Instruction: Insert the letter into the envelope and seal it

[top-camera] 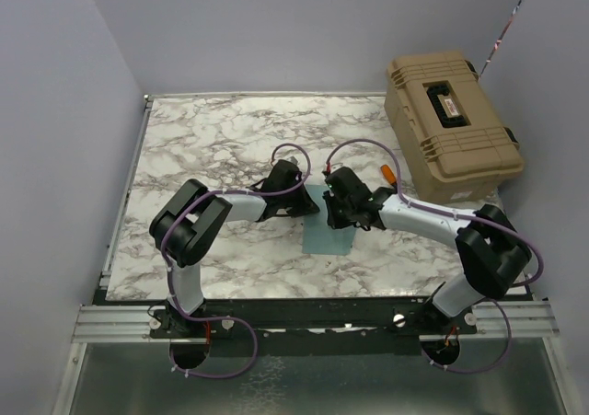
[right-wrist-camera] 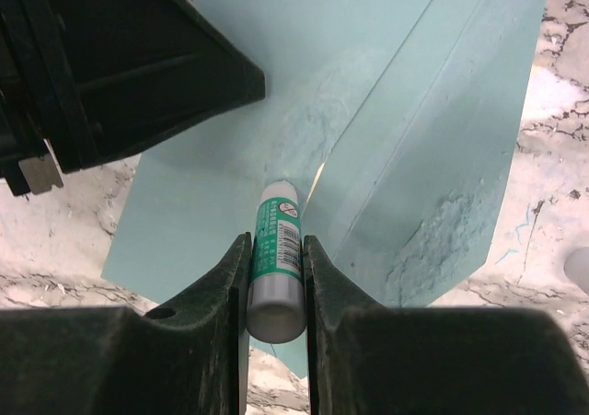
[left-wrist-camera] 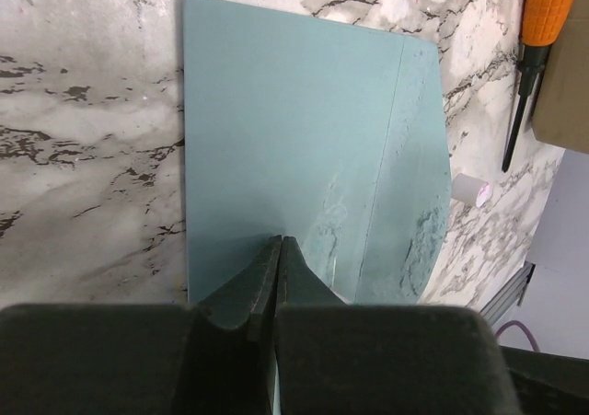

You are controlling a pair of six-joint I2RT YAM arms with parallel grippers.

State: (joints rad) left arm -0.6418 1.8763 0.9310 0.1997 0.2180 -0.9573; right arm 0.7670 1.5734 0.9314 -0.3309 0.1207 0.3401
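With left gripper (left-wrist-camera: 279, 249) closed empty on the envelope (left-wrist-camera: 294, 130) and right gripper (right-wrist-camera: 276, 249) pinching a glue stick (right-wrist-camera: 279, 222) at the envelope's flap crease (right-wrist-camera: 381, 84), risk of dragging it by pushing hard; letter not visible.

The bench (top-camera: 212, 139) has a white marble pattern with grey-brown veins, and pale walls (top-camera: 55, 111) close it in on the left, far and right sides. A tan hard case (top-camera: 451, 130) with a black handle set into its lid stands at the far right corner. Just beside its near left side lies a screwdriver (left-wrist-camera: 543, 10) with an orange handle and a dark shaft. A small white round piece (left-wrist-camera: 474, 190) sits on the bench near the screwdriver's tip; what it is cannot be told. A glue stick (right-wrist-camera: 276, 259) with a green-and-white label and a grey end is clamped between the fingers of the right tool (right-wrist-camera: 274, 240). A metal rail (top-camera: 313, 323) runs along the near edge.
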